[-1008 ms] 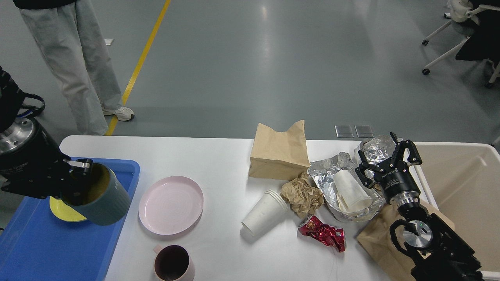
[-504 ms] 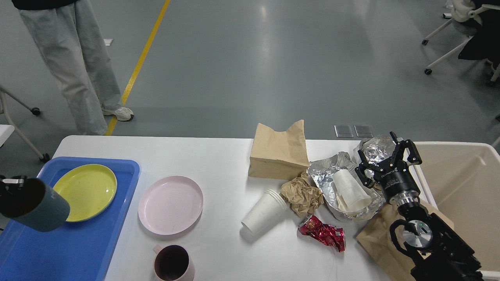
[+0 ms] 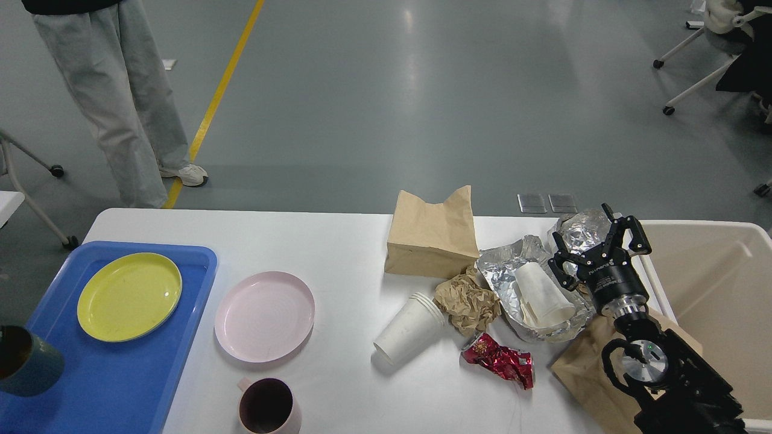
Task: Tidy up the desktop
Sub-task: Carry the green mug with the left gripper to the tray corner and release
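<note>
The white desktop (image 3: 338, 253) holds dishes on its left half and litter on its right half. A teal cup (image 3: 24, 360) shows at the view's left edge over the blue tray (image 3: 120, 386); what holds it is out of view, as is my left gripper. A yellow plate (image 3: 129, 296) lies in the tray. A pink plate (image 3: 265, 316) and a pink mug (image 3: 268, 408) sit on the desktop beside it. My right gripper (image 3: 597, 244) stands open, empty, above crumpled foil (image 3: 503, 265) that cradles a white paper cup (image 3: 541, 293).
A brown paper bag (image 3: 431, 235), crumpled brown paper (image 3: 467, 299), stacked white cups (image 3: 407, 330) on their side, a red wrapper (image 3: 497, 360) and a foil ball (image 3: 582, 228) crowd the right half. A beige bin (image 3: 718, 289) stands at far right. A person (image 3: 114, 90) stands behind the table's left end.
The teal cup moved left and down across the tray to the view's edge, and my left arm left the view, uncovering the yellow plate. The right arm stayed still.
</note>
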`<state>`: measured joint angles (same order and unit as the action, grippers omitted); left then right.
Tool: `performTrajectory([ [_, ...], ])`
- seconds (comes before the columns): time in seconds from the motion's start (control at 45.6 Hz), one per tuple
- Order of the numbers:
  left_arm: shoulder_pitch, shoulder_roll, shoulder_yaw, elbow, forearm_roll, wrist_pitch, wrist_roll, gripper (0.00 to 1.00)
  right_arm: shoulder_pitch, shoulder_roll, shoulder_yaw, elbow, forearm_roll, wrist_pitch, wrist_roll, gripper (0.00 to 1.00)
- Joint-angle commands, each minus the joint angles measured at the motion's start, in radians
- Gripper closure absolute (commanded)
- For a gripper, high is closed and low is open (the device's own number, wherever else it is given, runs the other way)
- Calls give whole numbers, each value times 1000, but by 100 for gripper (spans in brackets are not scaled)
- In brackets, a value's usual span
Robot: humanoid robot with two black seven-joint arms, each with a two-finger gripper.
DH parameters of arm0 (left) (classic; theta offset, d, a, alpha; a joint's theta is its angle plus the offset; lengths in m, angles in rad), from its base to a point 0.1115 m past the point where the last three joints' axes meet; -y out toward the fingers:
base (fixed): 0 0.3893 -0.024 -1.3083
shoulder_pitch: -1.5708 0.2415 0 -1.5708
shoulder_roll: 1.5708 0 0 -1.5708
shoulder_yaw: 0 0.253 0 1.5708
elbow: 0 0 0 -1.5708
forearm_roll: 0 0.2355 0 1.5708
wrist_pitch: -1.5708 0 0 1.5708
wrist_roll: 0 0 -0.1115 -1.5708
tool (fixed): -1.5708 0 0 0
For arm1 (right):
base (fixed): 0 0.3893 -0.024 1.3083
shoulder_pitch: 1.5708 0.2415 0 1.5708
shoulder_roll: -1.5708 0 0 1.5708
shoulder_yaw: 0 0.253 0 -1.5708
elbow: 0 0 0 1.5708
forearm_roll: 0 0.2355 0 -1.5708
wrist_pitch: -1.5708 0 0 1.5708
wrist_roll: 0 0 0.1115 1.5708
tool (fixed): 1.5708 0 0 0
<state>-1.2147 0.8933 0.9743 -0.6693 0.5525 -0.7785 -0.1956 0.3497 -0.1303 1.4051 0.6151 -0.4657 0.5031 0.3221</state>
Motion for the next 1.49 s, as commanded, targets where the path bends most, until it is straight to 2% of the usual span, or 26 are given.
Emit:
performTrajectory([
  [0.0,79,-7,-49,79,6,8,4,99,-1,1,0,0,-1,0,0,0],
  [0.219,147,-60,-89,123,27,28,2,99,0,0,0,0,-1,0,0,0],
  [0.372,152,-65,-97,123,27,41,4,99,0,0,0,-1,-1,0,0,0],
  [0.46,159,-65,-92,123,27,70,7,93,0,0,0,-1,-1,0,0,0],
  [0.548,170,-65,-92,114,23,116,7,80,0,0,0,0,-1,0,0,0],
  [0.679,184,-63,-95,108,14,179,2,55,0,0,0,-1,-1,0,0,0],
  [0.789,192,-65,-95,106,-6,202,2,24,0,0,0,0,1,0,0,0],
  [0.876,193,-65,-95,103,-11,202,1,9,0,0,0,0,-1,0,0,0],
  [1.052,193,-65,-95,82,-11,202,-1,5,0,0,0,0,-1,0,0,0],
  [1.271,162,-53,-92,-45,-72,208,-2,5,0,0,0,0,1,0,0,0],
  [1.468,118,35,-66,-122,-189,203,-4,5,0,0,0,0,-1,0,0,0],
])
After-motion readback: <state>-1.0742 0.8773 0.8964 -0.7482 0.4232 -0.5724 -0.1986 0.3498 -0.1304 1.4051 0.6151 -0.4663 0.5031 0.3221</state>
